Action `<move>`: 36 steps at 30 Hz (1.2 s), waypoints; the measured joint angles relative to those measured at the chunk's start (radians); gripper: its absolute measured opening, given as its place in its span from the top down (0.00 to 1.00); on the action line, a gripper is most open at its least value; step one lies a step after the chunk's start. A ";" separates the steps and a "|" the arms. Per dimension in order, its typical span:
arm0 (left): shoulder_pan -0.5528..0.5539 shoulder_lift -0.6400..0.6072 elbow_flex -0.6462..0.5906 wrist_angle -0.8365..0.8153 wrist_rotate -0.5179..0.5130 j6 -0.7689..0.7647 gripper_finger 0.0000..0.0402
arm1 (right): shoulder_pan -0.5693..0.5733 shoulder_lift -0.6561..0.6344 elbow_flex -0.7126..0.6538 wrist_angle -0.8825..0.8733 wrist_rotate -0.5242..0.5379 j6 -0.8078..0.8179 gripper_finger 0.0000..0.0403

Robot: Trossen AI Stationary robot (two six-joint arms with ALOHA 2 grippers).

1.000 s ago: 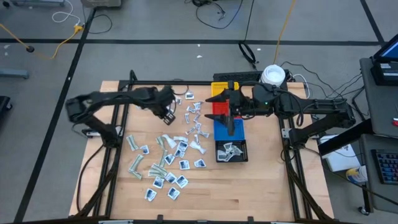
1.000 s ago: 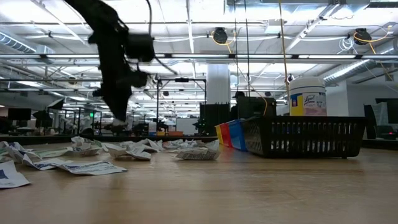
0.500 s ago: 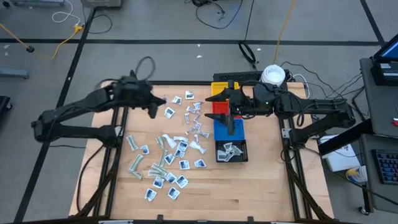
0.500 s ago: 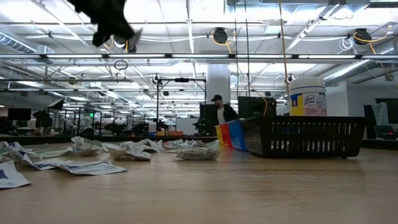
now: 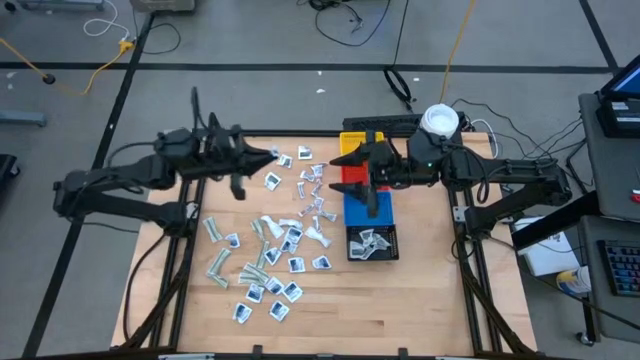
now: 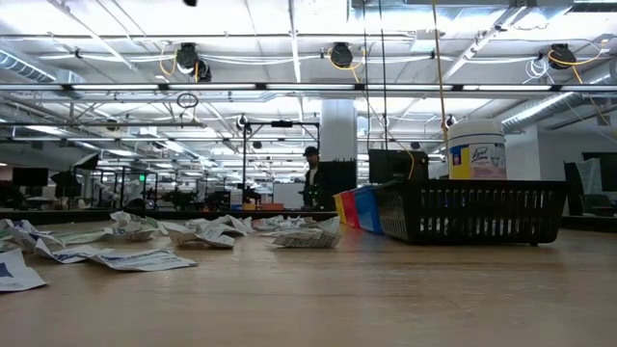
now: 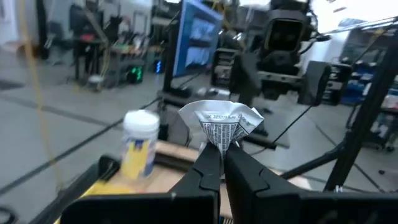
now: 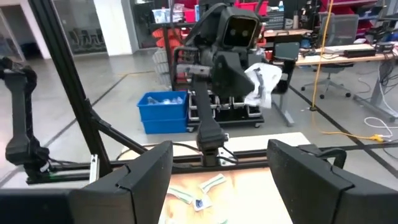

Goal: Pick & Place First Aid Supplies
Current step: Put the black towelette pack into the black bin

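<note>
Left gripper (image 7: 221,155) jaws clamp a crumpled white packet (image 7: 221,126), raised clear above the worktop (image 5: 400,300); right gripper (image 5: 352,157) gapes over the bins (image 5: 365,205).

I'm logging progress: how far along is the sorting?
Early. Done: a few packets lie in the black bin. In hand: the left gripper, raised above the table's far left, is shut on one packet; the right gripper hangs open over the bins. Left: most packets lie scattered on the table.
</note>
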 joint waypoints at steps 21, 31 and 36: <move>-0.104 0.502 0.482 -0.070 0.111 0.169 0.99 | -0.007 0.000 0.000 0.049 -0.003 -0.020 0.42; -0.104 0.501 0.483 -0.086 0.107 0.135 0.96 | -0.006 -0.006 0.000 0.044 -0.010 -0.020 0.89; -0.104 0.501 0.483 -0.098 0.114 0.038 0.84 | -0.007 -0.008 0.000 0.034 -0.051 -0.020 0.96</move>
